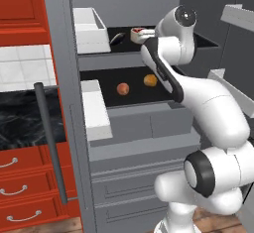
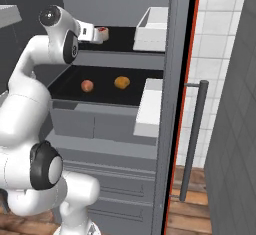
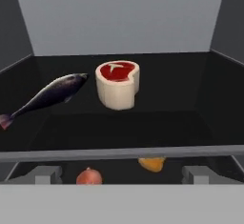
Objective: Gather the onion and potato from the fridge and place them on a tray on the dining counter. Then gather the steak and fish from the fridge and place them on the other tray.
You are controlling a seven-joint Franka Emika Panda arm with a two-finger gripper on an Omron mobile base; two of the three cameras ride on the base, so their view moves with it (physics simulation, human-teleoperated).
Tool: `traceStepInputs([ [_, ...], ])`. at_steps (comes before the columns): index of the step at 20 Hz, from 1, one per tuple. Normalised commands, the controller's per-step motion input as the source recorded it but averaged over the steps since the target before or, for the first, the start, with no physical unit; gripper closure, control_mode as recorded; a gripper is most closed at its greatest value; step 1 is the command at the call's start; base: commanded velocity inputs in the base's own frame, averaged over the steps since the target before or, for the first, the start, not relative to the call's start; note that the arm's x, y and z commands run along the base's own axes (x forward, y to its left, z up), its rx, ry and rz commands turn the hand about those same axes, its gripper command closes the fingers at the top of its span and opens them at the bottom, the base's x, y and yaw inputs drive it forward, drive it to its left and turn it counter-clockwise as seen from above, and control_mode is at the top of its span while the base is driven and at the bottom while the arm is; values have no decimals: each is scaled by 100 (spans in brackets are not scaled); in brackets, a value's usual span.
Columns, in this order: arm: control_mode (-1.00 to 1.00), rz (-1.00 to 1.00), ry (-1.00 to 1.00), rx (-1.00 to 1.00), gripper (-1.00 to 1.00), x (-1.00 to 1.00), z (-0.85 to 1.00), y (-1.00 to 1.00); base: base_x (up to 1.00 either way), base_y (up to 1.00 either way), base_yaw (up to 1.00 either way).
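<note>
Up on the top shelf of the open fridge point(image 1: 129, 128), your hand point(image 2: 89, 32) sits level with the shelf and is released, fingers spread wide, with nothing between them. You are pointed straight into the upper compartment, which suits a reach along the shelf rather than from above, since the fridge ceiling leaves little room overhead.

Ahead of you in the hand view lies the steak point(image 3: 117, 84), near the middle of the black shelf, flat on one cut face, with its pale fatty rim around the edge and the red face turned up. To its left rests the fish point(image 3: 45, 98), dark and slim, head toward the steak and tail at the left edge, apart from the meat. Both lie flat and free of each other, so either could be taken singly.

One shelf down you can see the onion point(image 1: 123, 88), reddish and round, and the potato point(image 1: 151, 80), orange-brown, just to its right, set apart from one another. White door bins point(image 1: 91, 29) hang on the open door to the left.

No tray or worktop for the food appears from here. No brand, label or writing can be read on anything.
</note>
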Motion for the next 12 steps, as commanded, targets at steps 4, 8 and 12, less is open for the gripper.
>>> traceStepInputs([
  [4, -100, 0, 4, 0, -100, 53, 0, 2, 0, 0, 0],
  [8, -100, 0, 3, 0, -100, 49, 0, 5, 0, 0, 0],
  [12, -100, 0, 6, 0, -100, 40, 0, 2, 0, 0, 0],
])
